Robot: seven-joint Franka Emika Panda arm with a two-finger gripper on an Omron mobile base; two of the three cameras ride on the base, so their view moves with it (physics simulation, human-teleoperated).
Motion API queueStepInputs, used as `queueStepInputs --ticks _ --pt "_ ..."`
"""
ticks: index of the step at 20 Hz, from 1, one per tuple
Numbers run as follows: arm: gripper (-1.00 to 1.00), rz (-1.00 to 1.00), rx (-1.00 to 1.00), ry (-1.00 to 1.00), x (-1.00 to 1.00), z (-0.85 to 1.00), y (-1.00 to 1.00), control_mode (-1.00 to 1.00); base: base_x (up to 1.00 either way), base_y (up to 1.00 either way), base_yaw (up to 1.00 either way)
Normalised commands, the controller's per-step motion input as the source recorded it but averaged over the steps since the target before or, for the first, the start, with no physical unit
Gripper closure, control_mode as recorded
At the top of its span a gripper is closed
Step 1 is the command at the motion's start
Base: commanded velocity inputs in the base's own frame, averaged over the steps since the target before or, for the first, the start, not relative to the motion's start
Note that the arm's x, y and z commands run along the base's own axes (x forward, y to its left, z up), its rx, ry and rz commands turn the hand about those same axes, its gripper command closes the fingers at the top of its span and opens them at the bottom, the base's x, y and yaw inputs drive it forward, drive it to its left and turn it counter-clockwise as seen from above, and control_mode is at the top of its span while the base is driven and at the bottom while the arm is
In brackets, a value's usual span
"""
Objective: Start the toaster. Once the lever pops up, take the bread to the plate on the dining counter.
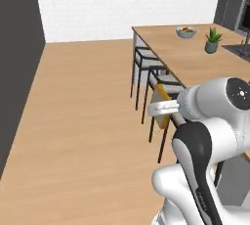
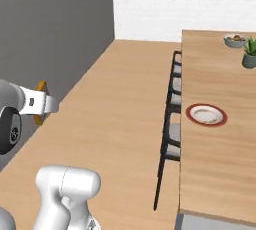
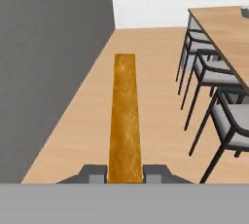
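In the left base view the pincer [image 1: 165, 107] is held out in the air in front of the arm, above the floor [image 1: 83, 136], and pinches the bread [image 1: 161, 105], whose pale face and orange crust edge stand on end between its jaws. Just beyond the pincer are the stools [image 1: 146, 65] lined along the near side of the counter [image 1: 195, 57]; farther off on the counter top sit a bowl [image 1: 186, 32] and a plant [image 1: 212, 40], well apart from the pincer. In the right base view the pincer [image 2: 44, 105] is at the left edge, in front of the grey wall [image 2: 55, 39], with the orange edge of the bread [image 2: 40, 105] sticking out above and below it. The plate [image 2: 206, 114] lies far to the right of the pincer on the counter [image 2: 215, 164], past the row of stools [image 2: 172, 119], and nothing lies on it; the bowl [image 2: 234, 40] and plant [image 2: 249, 53] are beyond it at the far end. In the hand view the two fingertips [image 3: 93, 173] press against either side of the bread [image 3: 125, 116], seen edge-on as a long orange-brown strip running straight out from the pincer [image 3: 125, 174]. The grey wall [image 3: 48, 62] is to the left of the strip, the stools [image 3: 214, 86] and the counter edge [image 3: 219, 23] to its right, with bare floor [image 3: 155, 106] under it.
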Motion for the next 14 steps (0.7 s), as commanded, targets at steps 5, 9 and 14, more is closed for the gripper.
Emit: queueStepInputs --ticks 5,9,14 --pt "1.0 0.0 0.0 0.0 0.0 0.0 0.0 1.0 0.81 0.78 -0.72" --pt "1.0 0.0 0.0 0.0 0.0 0.0 0.0 1.0 0.72 0.73 -0.75" --pt "1.0 0.0 0.0 0.0 0.0 0.0 0.0 1.0 0.6 0.65 -0.78"
